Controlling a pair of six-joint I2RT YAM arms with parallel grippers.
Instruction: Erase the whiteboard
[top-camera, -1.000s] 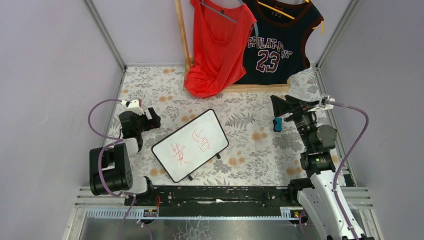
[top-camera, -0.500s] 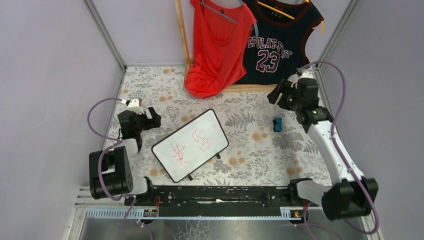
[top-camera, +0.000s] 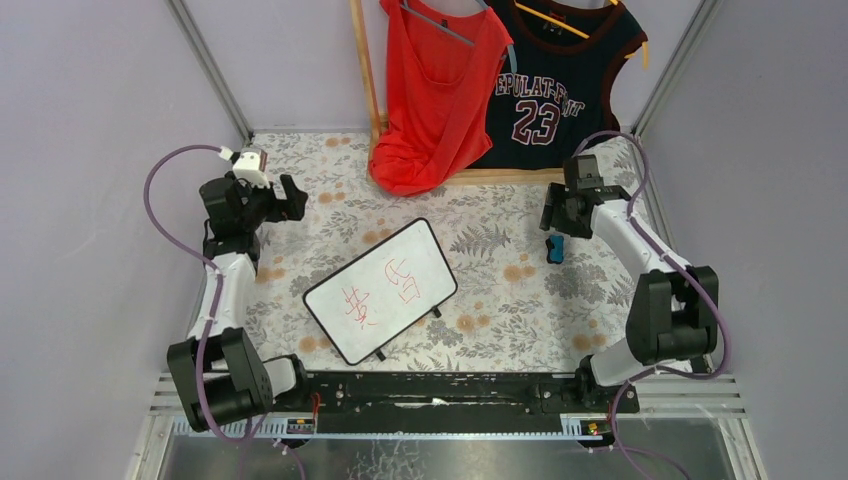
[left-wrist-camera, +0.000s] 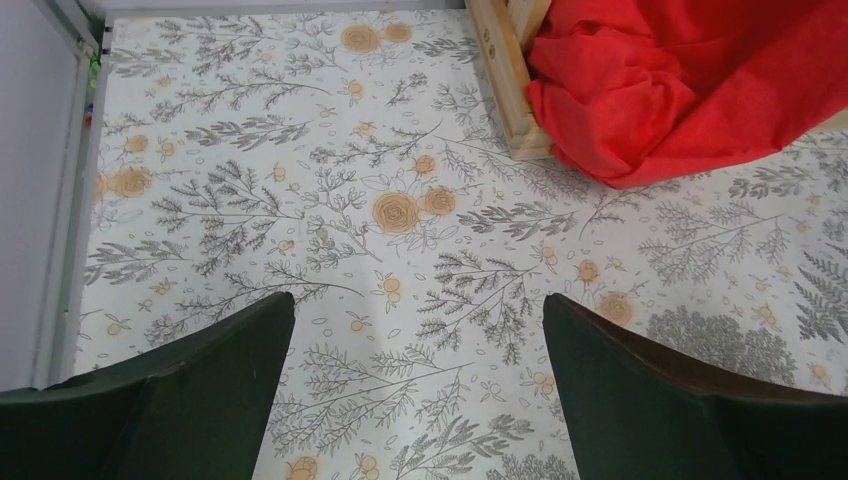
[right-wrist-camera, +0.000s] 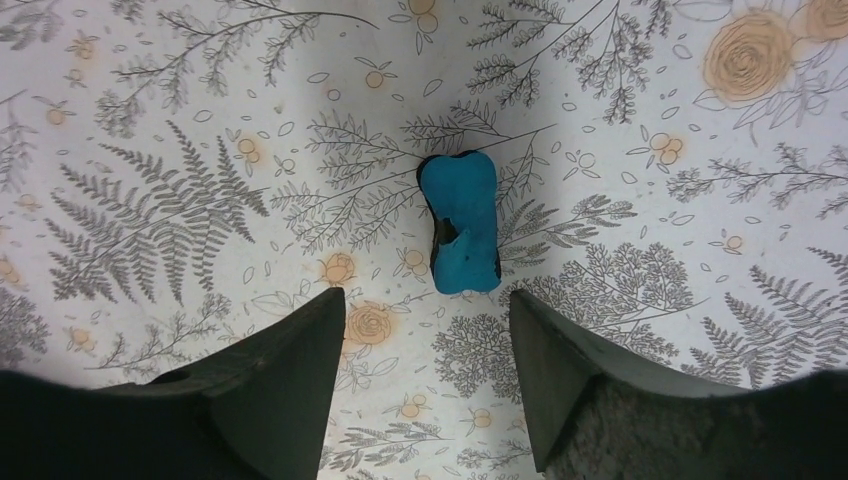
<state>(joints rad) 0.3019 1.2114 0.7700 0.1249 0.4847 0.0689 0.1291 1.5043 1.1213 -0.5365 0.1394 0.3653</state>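
Note:
The whiteboard (top-camera: 381, 290) lies tilted in the middle of the floral table, black-framed, with red handwritten characters on it. A small blue eraser (top-camera: 555, 249) lies to its right on the cloth; in the right wrist view the blue eraser (right-wrist-camera: 458, 222) sits just ahead of the fingertips. My right gripper (top-camera: 560, 222) hovers over it, open, nothing between its fingers (right-wrist-camera: 427, 300). My left gripper (top-camera: 290, 200) is at the far left, well away from the board, open and empty over bare cloth (left-wrist-camera: 415, 300).
A wooden rack (top-camera: 366, 75) at the back holds a red top (top-camera: 435, 90) and a dark jersey (top-camera: 555, 85). The red cloth (left-wrist-camera: 690, 80) and the rack's foot (left-wrist-camera: 510, 85) show in the left wrist view. Grey walls enclose the table.
The right arm swung out and down to hover over the blue eraser, its jaws narrowing somewhat. The left arm stretched up and back toward the far left.

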